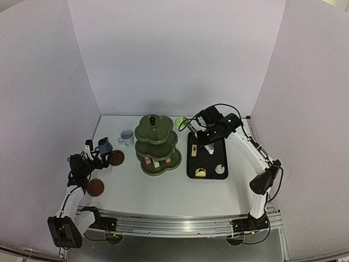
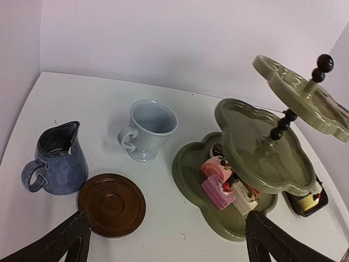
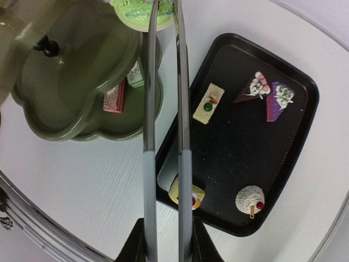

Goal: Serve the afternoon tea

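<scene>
Top view: stand [image 1: 156, 144] is seen mid-table, pale mug [image 1: 126, 137], blue mug [image 1: 103, 146] & two saucers [image 1: 116, 158] to its left, black tray [image 1: 210, 161] to its right w/ right arm [image 1: 242, 150] bent over it. Left wrist view: left gripper [image 2: 169, 248] is held wide, empty, nr one saucer; bottom-tier cakes [image 2: 221, 183] are shown. Right wrist view: right gripper [image 3: 166, 245] is clamped on tongs [image 3: 163, 136], tips narrow at a green cake [image 3: 143, 13] beside the stand; five cakes lie on the tray.

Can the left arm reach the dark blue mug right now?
Probably yes. The dark blue mug sits close ahead of the open left gripper, nothing tall between them; the brown saucer beside it lies flat.
</scene>
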Motion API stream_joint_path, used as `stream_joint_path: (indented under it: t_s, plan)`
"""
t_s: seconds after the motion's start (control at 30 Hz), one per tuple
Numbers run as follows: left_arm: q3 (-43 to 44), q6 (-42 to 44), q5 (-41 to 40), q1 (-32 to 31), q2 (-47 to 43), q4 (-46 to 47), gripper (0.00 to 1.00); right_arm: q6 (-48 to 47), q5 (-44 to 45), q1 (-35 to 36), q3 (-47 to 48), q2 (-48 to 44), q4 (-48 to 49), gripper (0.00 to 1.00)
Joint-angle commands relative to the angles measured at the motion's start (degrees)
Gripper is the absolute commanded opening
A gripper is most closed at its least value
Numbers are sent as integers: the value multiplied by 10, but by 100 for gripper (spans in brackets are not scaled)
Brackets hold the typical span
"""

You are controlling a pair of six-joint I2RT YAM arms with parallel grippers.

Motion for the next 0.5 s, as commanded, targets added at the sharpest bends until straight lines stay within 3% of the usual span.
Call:
stream_joint_path:
  t_s: [0.0, 0.47]
  plan:
    - [32, 68, 94, 0, -38, -40, 98, -14, -39, 0, 31, 27, 21, 0]
    - [-13, 100, 35, -16, -19, -2, 99, -19, -46, 22, 26, 63, 44, 0]
